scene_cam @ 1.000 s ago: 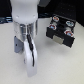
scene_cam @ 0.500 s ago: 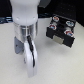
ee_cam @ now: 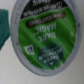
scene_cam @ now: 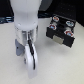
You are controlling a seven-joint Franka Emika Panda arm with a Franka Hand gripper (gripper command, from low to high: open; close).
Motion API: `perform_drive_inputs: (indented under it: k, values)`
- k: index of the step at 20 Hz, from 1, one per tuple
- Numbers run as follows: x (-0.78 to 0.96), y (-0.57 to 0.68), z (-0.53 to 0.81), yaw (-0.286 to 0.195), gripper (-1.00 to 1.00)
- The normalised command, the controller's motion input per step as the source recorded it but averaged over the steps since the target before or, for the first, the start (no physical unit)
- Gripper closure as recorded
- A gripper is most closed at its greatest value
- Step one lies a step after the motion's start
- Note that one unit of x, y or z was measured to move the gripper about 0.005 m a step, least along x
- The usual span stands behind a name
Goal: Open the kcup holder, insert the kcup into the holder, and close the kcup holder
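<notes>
The kcup (ee_cam: 47, 37) fills the wrist view from very close, with its bright green printed top and whitish rim facing the camera. A teal fingertip (ee_cam: 4, 27) stands at its rim; the other finger is out of frame. In the exterior view my gripper (scene_cam: 27, 56) is low over the white table, at the exterior view's left of the kcup holder (scene_cam: 61, 31), and it hides the kcup. The holder is a black box with red-and-white pods showing in its slots. I cannot tell whether the jaws press on the kcup.
The white table (scene_cam: 60, 67) carries the holder at the exterior view's right. A dark background runs along the far edge (scene_cam: 7, 19). The arm's white body (scene_cam: 25, 15) stands over the gripper.
</notes>
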Motion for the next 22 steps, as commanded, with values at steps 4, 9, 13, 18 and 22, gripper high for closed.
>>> perform_drive_inputs:
  k: [4, 9, 13, 18, 22]
  values:
    - [0.13, 0.03, 0.07, -0.052, 1.0]
    - [0.12, 0.02, 0.04, -0.046, -1.0]
    - [0.08, 0.02, 0.04, -0.033, 1.0]
    - [0.07, 0.05, 0.09, -0.03, 1.0]
    - [0.02, 0.29, 0.53, -0.011, 1.0]
